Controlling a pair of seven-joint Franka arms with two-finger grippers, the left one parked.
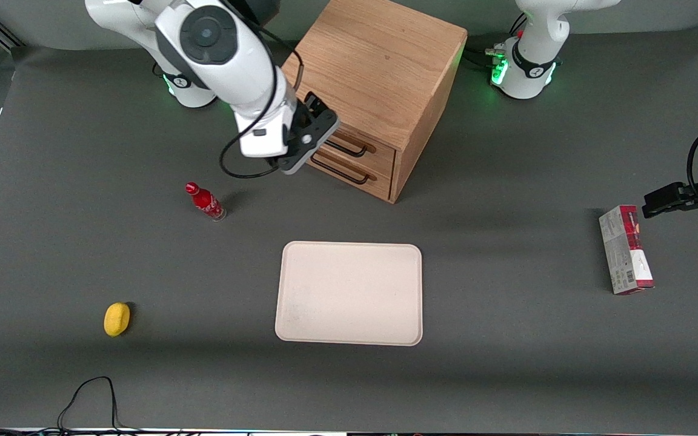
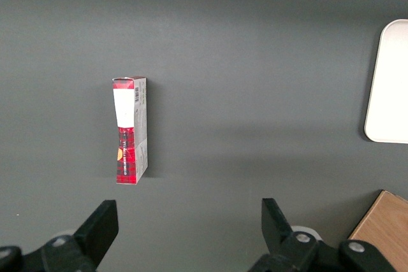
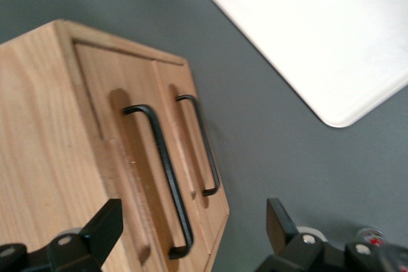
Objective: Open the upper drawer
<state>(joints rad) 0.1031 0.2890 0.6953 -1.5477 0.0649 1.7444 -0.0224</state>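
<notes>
Tray (image 1: 349, 293): nearest, bare.
Claw (image 1: 314, 134): fingers spread, poised before the upper drawer (image 3: 137, 176), handle (image 3: 162, 170) ungrasped.
Progress: drawer shut; grip and pull remain.

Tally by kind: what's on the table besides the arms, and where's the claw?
Cabinet: 1, with upper drawer and lower drawer, both shut
Tray: 1
Red bottle: 1
Yellow object: 1
Red-and-white box: 1
Total: 5
Claw: open, in front of the upper drawer's black handle, not yet on it.
</notes>
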